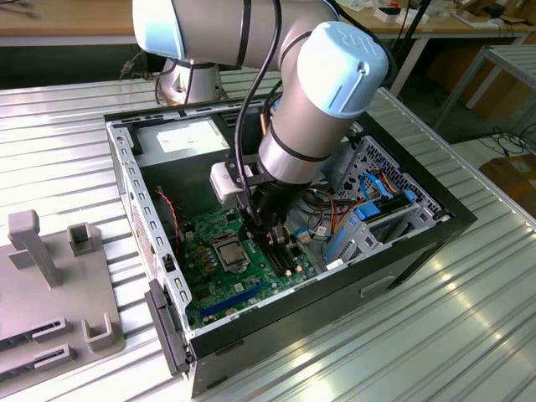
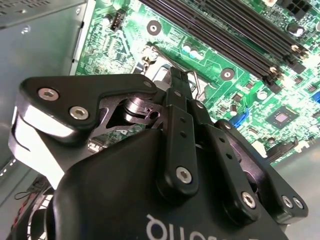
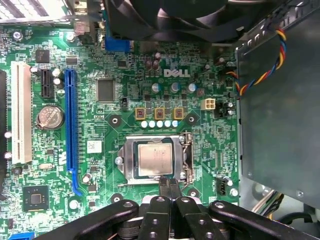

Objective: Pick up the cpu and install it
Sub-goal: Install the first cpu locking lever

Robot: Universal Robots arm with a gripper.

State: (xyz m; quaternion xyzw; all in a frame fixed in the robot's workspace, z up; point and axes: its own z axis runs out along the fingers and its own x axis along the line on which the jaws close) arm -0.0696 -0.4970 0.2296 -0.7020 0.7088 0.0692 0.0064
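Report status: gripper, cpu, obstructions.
Gripper shut, empty, tips at the socket's edge. Cpu seated flat in the socket, load plate down. Nothing lying on the cpu.

A robotics lab or engineering workshop. An open desktop computer case (image 1: 276, 243), side panel off and green motherboard (image 1: 239, 264) exposed, sits on a ribbed metal workbench (image 1: 435, 335) with an industrial robot arm (image 1: 310, 92) reaching into it. A grey fixture (image 1: 46, 285) with upright blocks lies near the bench's edge at the exterior view's left. Behind stand wooden-topped tables (image 1: 67, 21), with cables and a cardboard box (image 1: 511, 180) on the floor.
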